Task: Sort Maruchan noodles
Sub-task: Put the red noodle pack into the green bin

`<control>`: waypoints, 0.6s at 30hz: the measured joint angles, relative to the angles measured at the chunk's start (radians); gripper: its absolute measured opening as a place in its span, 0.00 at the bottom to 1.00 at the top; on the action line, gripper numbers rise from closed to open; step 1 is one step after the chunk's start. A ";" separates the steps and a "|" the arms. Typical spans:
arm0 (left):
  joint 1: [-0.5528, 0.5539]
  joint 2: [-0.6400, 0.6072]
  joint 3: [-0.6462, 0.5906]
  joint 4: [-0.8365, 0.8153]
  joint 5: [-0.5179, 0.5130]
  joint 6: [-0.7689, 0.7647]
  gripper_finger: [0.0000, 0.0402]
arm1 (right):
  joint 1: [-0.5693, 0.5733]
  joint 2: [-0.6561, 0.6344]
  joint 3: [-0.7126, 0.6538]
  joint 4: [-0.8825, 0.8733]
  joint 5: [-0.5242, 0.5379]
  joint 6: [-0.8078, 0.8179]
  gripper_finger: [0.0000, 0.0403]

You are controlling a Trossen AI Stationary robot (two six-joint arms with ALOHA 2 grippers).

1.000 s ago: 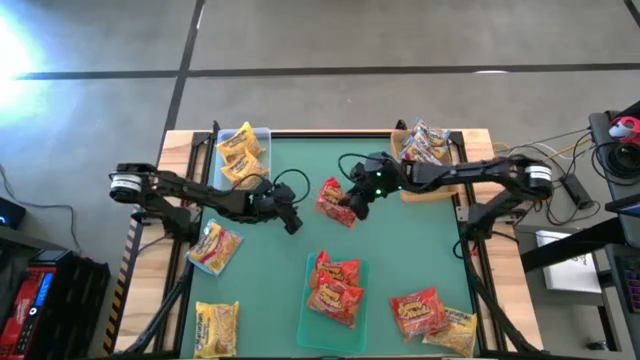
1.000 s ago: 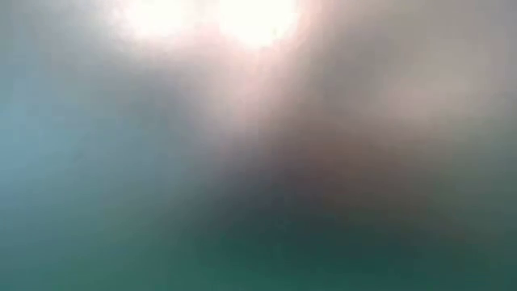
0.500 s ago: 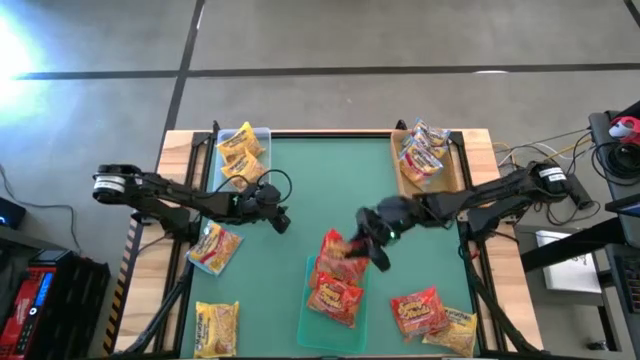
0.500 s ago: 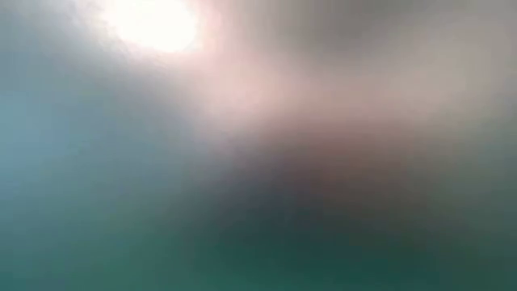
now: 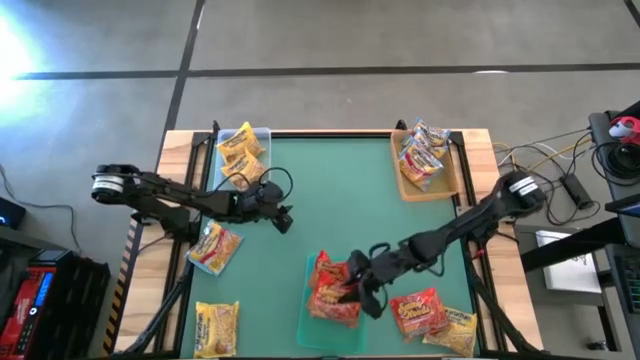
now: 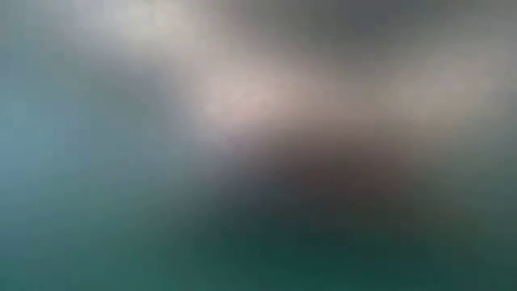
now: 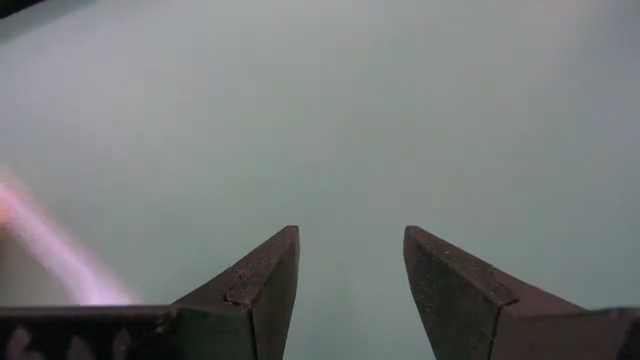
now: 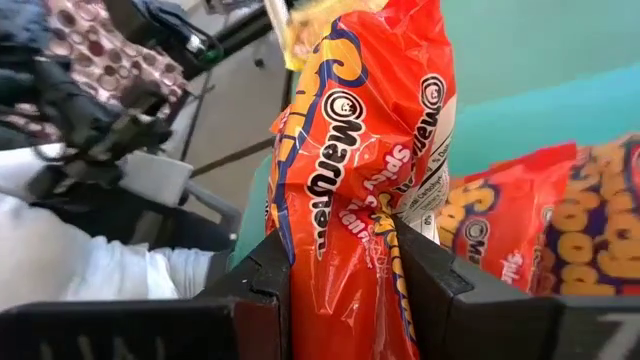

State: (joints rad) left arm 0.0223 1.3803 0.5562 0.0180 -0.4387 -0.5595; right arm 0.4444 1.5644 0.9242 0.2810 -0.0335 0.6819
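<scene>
At the near edge of the bench [image 5: 280, 250] we see a yellow crinkly packet [image 5: 216, 327] on the left and, on the right, a red-orange packet [image 5: 417, 310] overlapping another yellow one [image 5: 455, 330]. Between them sits a clear rectangular tray [image 5: 306, 318] holding red-orange Maruchan packets [image 5: 335, 302]; over it our right end effector [image 5: 352, 288] is clamped on a glossy, wrinkled red-orange spicy packet [image 8: 365, 170], its dark fingers [image 8: 262, 290] pressing both faces. Farther in, on the smooth green mat, a pale packet with a pink label [image 5: 215, 247] lies left, and just beyond it our left end effector [image 7: 350, 290] hovers with its wedge-shaped fingers parted and nothing between them. At the far corners, a clear bin [image 5: 262, 134] holds yellow packets [image 5: 240, 152], and a brown tray [image 5: 410, 185] holds pale pink-labelled ones [image 5: 424, 152]. The low view is only blur.
</scene>
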 joint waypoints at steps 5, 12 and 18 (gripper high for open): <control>-0.014 -0.014 0.020 0.009 0.012 0.019 0.41 | 0.014 0.090 0.079 -0.035 0.003 -0.002 0.25; -0.031 -0.043 0.011 0.002 0.036 0.023 0.41 | 0.020 0.190 0.175 -0.121 0.001 0.009 0.28; -0.035 -0.068 0.006 -0.002 0.053 0.027 0.41 | 0.040 0.238 0.257 -0.276 0.001 0.031 0.29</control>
State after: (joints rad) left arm -0.0128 1.3127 0.5620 0.0156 -0.3853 -0.5323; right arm 0.4840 1.8028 1.1807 0.0054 -0.0326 0.7132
